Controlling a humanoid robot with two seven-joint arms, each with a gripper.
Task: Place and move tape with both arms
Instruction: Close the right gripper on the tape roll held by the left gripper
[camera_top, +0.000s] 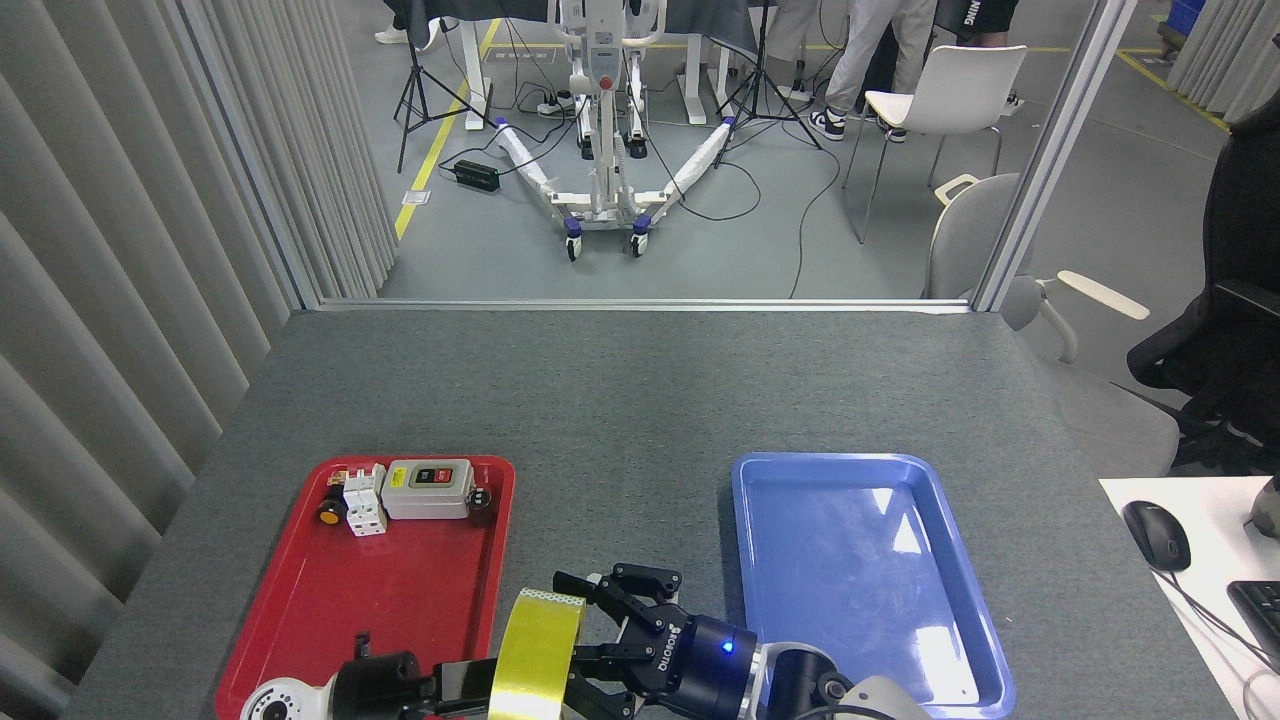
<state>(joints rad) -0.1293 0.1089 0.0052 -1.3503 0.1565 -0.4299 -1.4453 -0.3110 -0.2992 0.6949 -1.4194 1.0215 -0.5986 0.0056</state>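
Tape, a wide roll of glossy yellow packing tape with a white core (535, 655), stands on edge at 6 o'clock in the head view, above the gap between the red plastic tray (400, 620) at 7 o'clock and the blue plastic tray (850, 590) at 4 o'clock. Left black gripper (470, 685) clasps the roll from its 9 o'clock side. Right black gripper marked ROBOTIQ (600, 640), blue light lit, reaches in from 3 o'clock with fingers spread around the roll's edge, just beside it; contact cannot be told. A grey switch box (428, 489) and white breaker (364, 500) lie in the red tray's far end, on the grey felt-topped table (620, 390)
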